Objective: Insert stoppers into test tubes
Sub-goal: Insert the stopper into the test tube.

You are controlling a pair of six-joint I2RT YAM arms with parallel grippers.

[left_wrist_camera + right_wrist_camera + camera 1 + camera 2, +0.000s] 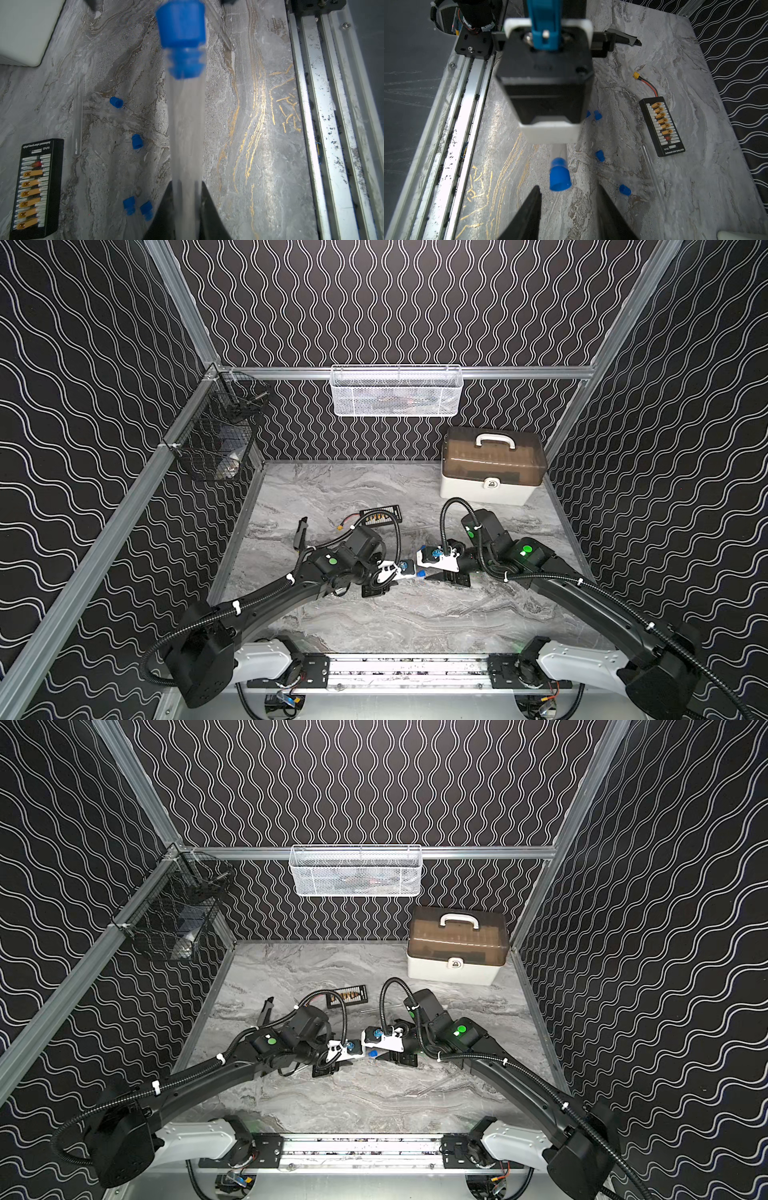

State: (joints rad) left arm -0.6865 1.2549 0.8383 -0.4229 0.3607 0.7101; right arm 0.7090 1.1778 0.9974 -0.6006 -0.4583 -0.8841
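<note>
Left gripper: pressed together on the clear test tube, holding it above the table.
Stopper: blue, with its ribbed stem inside the tube's mouth and its cap outside. It looks seated.
Right gripper: jaws spread, one on each side of the cap, touching neither side.
Loose stoppers: two lie apart on the marble.
Paired stoppers: two more lie side by side. Whether they sit in tubes cannot be told.
Bare tube: lies unplugged beside the black board.
Done: one tube plugged, by my reading.
Left: at least the two loose plugs and the bare tube.
</note>
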